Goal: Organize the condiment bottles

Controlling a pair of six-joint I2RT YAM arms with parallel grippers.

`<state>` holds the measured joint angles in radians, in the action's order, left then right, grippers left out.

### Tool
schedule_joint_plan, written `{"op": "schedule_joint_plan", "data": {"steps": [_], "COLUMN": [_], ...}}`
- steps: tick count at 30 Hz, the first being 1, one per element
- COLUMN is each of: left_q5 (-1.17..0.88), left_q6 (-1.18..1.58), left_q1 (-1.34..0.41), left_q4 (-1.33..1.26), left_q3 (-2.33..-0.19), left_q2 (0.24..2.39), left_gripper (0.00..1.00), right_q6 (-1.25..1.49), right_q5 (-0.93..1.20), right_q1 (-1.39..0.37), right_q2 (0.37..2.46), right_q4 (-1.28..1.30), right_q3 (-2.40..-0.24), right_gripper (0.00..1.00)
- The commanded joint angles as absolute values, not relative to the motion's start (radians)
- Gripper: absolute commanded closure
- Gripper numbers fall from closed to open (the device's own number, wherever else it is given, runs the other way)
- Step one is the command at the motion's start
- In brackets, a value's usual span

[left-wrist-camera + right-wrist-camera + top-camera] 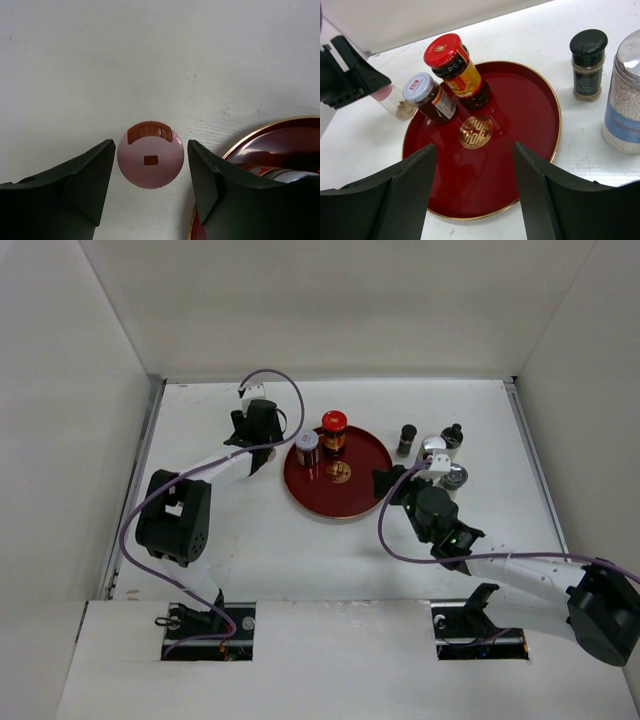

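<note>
A pink-capped shaker (150, 161) stands on the table just left of the round red tray (260, 135). My left gripper (150, 150) is open above it, one finger on each side of the cap, not touching it. The shaker also shows in the right wrist view (395, 102), beside the left gripper (350, 75). On the tray (350, 495) stand a red-capped dark jar (334, 430) and a silver-capped dark jar (307, 447). My right gripper (475, 155) is open and empty over the tray's near right part. In the top view the left gripper (262, 438) hides the shaker.
Right of the tray stand a black-capped shaker (588, 65), a clear jar of white grains (625, 110), a black-capped bottle and another jar with a grey lid. White walls close the table on three sides. A purple cable (285, 380) loops over the left arm.
</note>
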<state>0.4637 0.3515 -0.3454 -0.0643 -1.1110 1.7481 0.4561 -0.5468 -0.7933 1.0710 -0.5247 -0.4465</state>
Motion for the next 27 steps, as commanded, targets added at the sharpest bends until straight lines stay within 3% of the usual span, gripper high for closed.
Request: {"op": "schedule_joint_plan", "data": {"steps": [1,4,7,18,27], "left_q5": [0.476,0.477,0.480,0.555,0.542], "left_q6": [0.337,0.336,0.341,0.363,0.426], "left_q1": [-0.335,-0.340,-0.350,-0.548,-0.720], "left_q4": [-0.106,-0.110,-0.126,-0.052,-0.145], "left_q3": [-1.158,-1.135,-1.079,-0.868,-0.865], "left_q2": [1.746,1.737,1.677,1.252,1.374], "left_gripper": [0.45,0.60,0.67,0.69,0.68], "right_q6": [0.453,0.453,0.459,0.463,0.463], "right_q5": [-0.532,-0.532,-0.532,-0.532,-0.560], "right_q1": [-0.797,-0.797,-0.797,-0.795,-0.795], "right_q2": [1.080,1.074,1.074,1.111,1.059], "right_q4": [-0.560,-0.561,-0.561,-0.568,-0.577], "right_q3": [-0.489,-0.486,-0.483,-0.491,-0.471], "right_gripper": [0.31,0.31,0.31,0.31,0.31]}}
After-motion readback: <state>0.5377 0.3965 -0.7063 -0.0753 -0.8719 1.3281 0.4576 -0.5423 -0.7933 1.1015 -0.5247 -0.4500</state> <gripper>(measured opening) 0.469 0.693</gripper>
